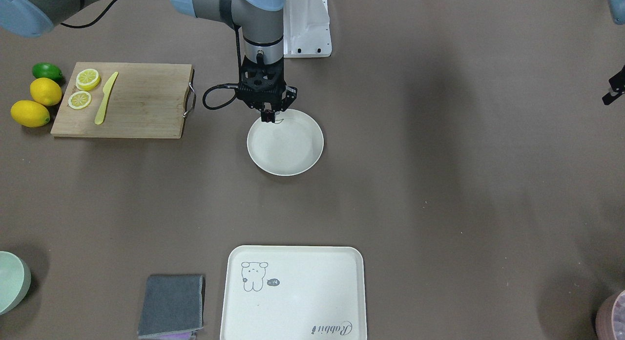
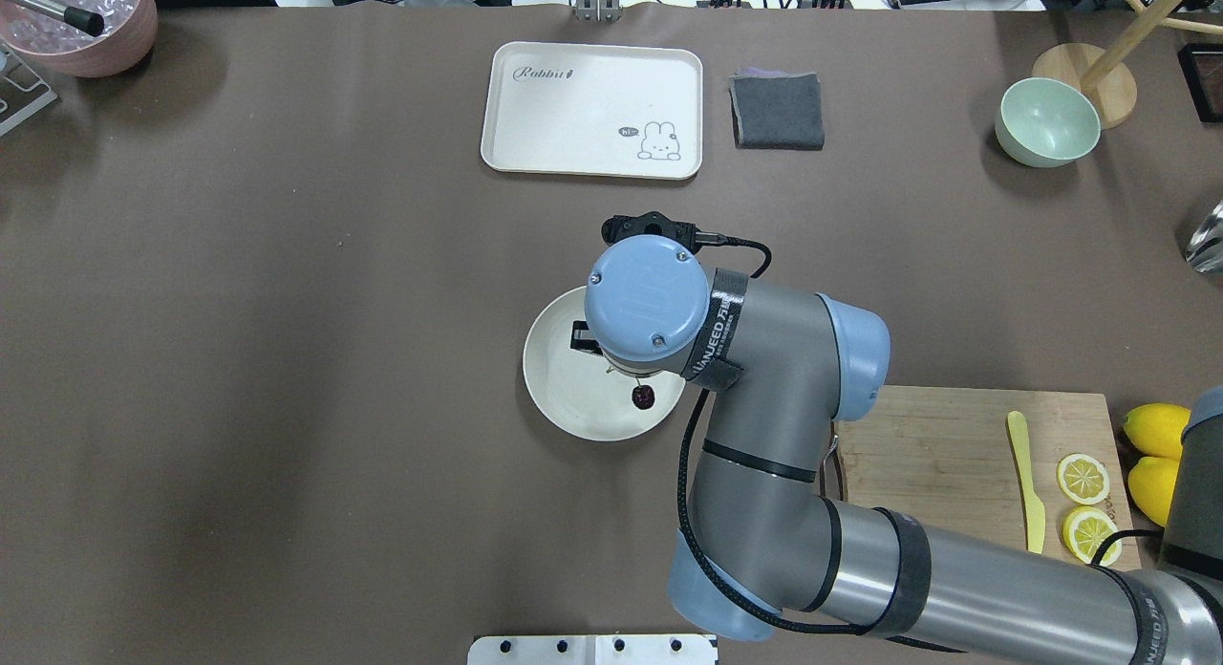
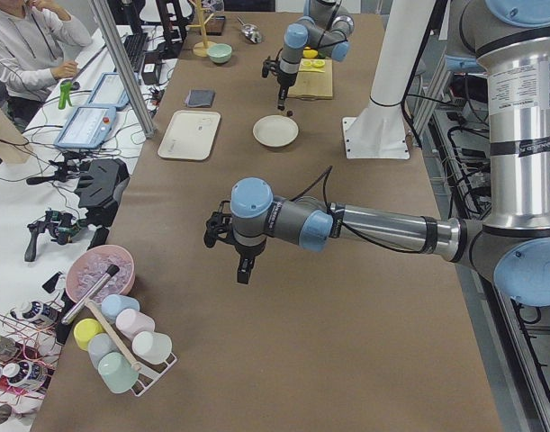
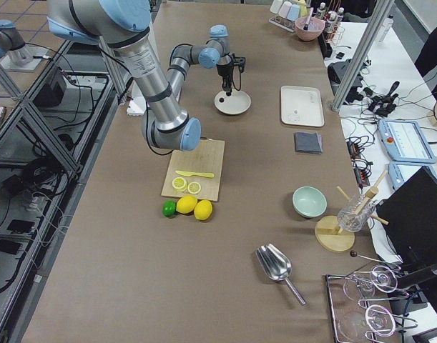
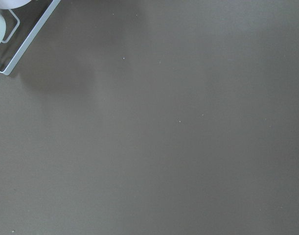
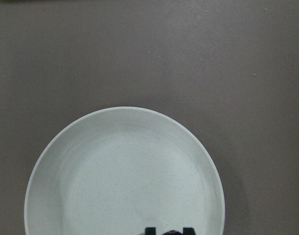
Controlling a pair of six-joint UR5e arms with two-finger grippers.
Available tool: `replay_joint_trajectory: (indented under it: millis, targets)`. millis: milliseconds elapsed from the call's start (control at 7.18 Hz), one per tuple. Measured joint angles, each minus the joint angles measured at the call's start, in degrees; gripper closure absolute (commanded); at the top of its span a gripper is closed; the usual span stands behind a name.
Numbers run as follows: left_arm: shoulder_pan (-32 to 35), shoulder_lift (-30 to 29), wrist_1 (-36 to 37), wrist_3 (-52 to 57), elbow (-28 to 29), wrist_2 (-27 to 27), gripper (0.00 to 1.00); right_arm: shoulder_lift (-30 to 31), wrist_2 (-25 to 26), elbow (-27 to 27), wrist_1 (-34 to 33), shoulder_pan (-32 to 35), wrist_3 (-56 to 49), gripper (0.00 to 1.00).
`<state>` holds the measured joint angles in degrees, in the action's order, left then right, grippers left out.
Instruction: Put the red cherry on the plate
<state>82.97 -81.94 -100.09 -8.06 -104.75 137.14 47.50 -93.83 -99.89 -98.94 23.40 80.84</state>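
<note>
The round cream-white plate (image 1: 285, 159) sits mid-table. My right gripper (image 1: 267, 113) hangs straight down over the plate's rim on the robot's side, shut on the red cherry (image 1: 268, 118). A thin stem curls out beside it. From overhead the dark red cherry (image 2: 643, 396) peeks out under the wrist, above the plate (image 2: 573, 397). The right wrist view looks down into the plate (image 6: 125, 171), with the fingertips (image 6: 149, 231) at the bottom edge. My left gripper (image 3: 243, 270) hovers over bare table far from the plate. Whether it is open or shut cannot be told.
A wooden cutting board (image 1: 127, 103) carries two lemon slices and a yellow knife (image 1: 106, 103). Beside it lie two lemons (image 1: 30, 113) and a lime (image 1: 47, 71). A rectangular tray (image 1: 293, 293), a grey cloth (image 1: 171, 306) and a pale green bowl (image 1: 10, 281) line the operators' edge.
</note>
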Motion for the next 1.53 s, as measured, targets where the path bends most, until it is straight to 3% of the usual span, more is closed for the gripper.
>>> replay_joint_trajectory:
  millis: [557,1114,1532]
  targets:
    - [0.0,0.1,0.0,0.1,0.1,0.1,0.02,1.3,0.1,-0.4,1.5,1.4,0.3,0.0]
    - [0.0,0.1,0.0,-0.1,0.2,0.1,0.02,17.7,-13.5,-15.6,-5.6,19.5,-20.8,0.0]
    - [0.0,0.0,0.1,-0.3,1.1,0.1,0.02,32.3,-22.0,-20.8,-7.7,32.8,-39.5,0.0]
